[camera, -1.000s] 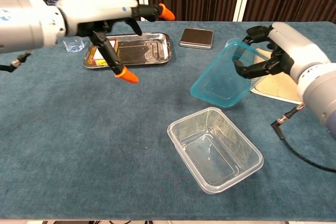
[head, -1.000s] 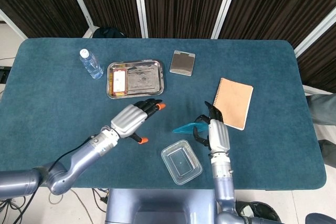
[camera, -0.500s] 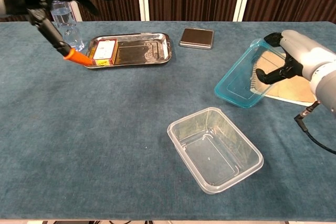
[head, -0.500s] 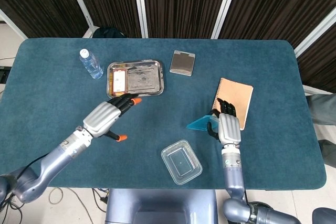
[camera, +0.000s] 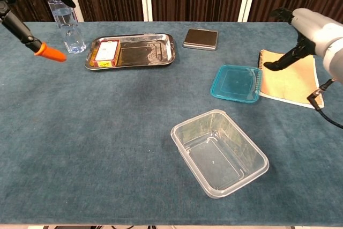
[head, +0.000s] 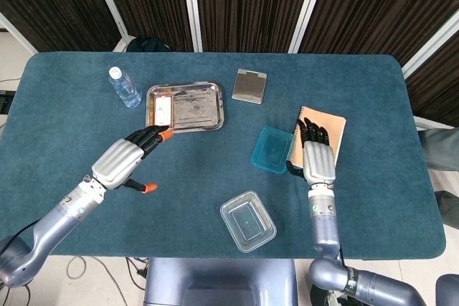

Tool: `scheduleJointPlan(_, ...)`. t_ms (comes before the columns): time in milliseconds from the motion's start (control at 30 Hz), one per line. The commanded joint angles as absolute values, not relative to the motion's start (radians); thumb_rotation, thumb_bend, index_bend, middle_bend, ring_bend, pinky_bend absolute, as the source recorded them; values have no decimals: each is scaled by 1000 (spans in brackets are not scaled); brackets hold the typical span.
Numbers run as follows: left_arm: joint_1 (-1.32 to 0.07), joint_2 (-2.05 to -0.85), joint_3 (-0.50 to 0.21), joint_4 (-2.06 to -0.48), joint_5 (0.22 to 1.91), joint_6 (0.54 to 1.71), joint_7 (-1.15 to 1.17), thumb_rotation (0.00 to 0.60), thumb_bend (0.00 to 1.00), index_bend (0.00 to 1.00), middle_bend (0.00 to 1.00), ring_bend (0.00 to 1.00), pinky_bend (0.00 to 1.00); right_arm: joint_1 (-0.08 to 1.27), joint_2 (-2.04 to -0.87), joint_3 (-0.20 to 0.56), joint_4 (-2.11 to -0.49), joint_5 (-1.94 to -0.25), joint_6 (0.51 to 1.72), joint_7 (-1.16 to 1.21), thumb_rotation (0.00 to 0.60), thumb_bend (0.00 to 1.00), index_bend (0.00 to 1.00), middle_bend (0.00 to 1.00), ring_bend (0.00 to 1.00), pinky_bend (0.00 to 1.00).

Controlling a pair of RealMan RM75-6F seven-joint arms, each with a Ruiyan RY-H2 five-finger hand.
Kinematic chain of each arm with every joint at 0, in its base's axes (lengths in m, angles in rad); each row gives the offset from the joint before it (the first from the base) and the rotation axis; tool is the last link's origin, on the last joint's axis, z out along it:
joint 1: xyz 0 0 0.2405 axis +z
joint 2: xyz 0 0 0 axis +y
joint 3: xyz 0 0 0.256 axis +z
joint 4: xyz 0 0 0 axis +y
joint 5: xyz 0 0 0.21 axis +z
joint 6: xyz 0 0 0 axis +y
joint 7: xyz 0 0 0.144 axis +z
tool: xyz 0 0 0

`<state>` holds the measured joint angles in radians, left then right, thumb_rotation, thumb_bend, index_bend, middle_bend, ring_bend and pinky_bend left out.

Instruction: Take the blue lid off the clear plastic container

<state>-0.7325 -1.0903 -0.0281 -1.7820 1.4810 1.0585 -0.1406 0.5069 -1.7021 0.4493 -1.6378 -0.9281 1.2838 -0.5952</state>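
The blue lid (camera: 236, 83) lies flat on the desk (head: 64, 127), beside the spiral notebook (head: 326, 130) and apart from the clear plastic container (camera: 220, 151) (open, nearer the robot). The right hand (head: 316, 157) hovers over the notebook, fingers (camera: 274, 66) spread, empty. The head view shows the whole left hand (head: 128, 158), open; the chest view catches only part of it (camera: 49, 53).

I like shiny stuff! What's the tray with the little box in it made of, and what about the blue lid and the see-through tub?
The tray looks like polished metal: silvery, with reflections. The blue lid seems thin, glossy, translucent plastic. The clear container looks like clear plastic too, since the tablecloth shows through it.
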Motion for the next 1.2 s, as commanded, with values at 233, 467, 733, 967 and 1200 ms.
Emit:
scheduleJointPlan(233,-596,-1043,42,-1873,1487,1181,-73,600,0,0,0,0,119,390,-1475,386,-1806,-971,1268,-493,600,344,0,0,0,0)
scheduleJointPlan(467,-447,-1007,115,-1922,1497,1326,16,600,0,0,0,0,120,245,-1244,290,-1908,-1110,1298,-346,600,343,0,0,0,0)
scheduleJointPlan(733,-276,-1032,172,-1815,1583,1534,94,600,0,0,0,0,75,87,-1071,122,-1896,-1331,1373,-189,600,307,0,0,0,0)
scheduleJointPlan(967,-169,-1086,174,-1647,1575,1639,82,600,0,0,0,0,19,37,-1078,69,-1694,-1459,1460,-133,600,299,0,0,0,0)
scheduleJointPlan(1200,-151,-1106,141,-1605,1537,1626,34,600,0,0,0,0,12,30,-1116,96,-1657,-1429,1493,-88,600,298,0,0,0,0)
